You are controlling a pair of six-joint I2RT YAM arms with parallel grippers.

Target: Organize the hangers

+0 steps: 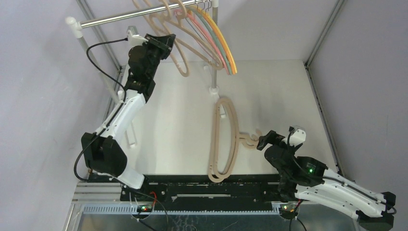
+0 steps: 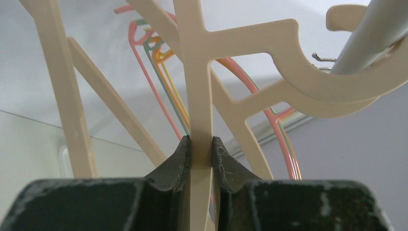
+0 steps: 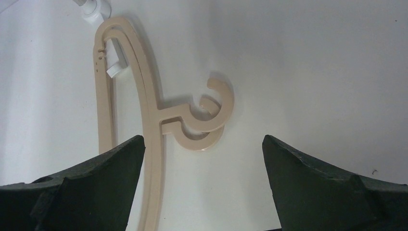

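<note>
My left gripper (image 1: 166, 42) is raised at the silver rail (image 1: 125, 17) and is shut on a tan hanger (image 2: 198, 72). In the left wrist view its hook (image 2: 308, 72) curls round the rail (image 2: 370, 36). More tan hangers (image 1: 180, 57) and thin pink, green, yellow and orange hangers (image 1: 222, 45) hang on the rail. Two stacked tan hangers (image 1: 226, 139) lie flat on the table, hooks pointing right; they also show in the right wrist view (image 3: 154, 110). My right gripper (image 1: 265, 139) is open and empty, just right of their hooks (image 3: 207, 120).
The rail's white posts stand at the back left (image 1: 74, 26) and at the back centre (image 1: 213, 72). A metal frame (image 1: 320, 101) borders the white table on the right. A black base rail (image 1: 211, 185) runs along the near edge.
</note>
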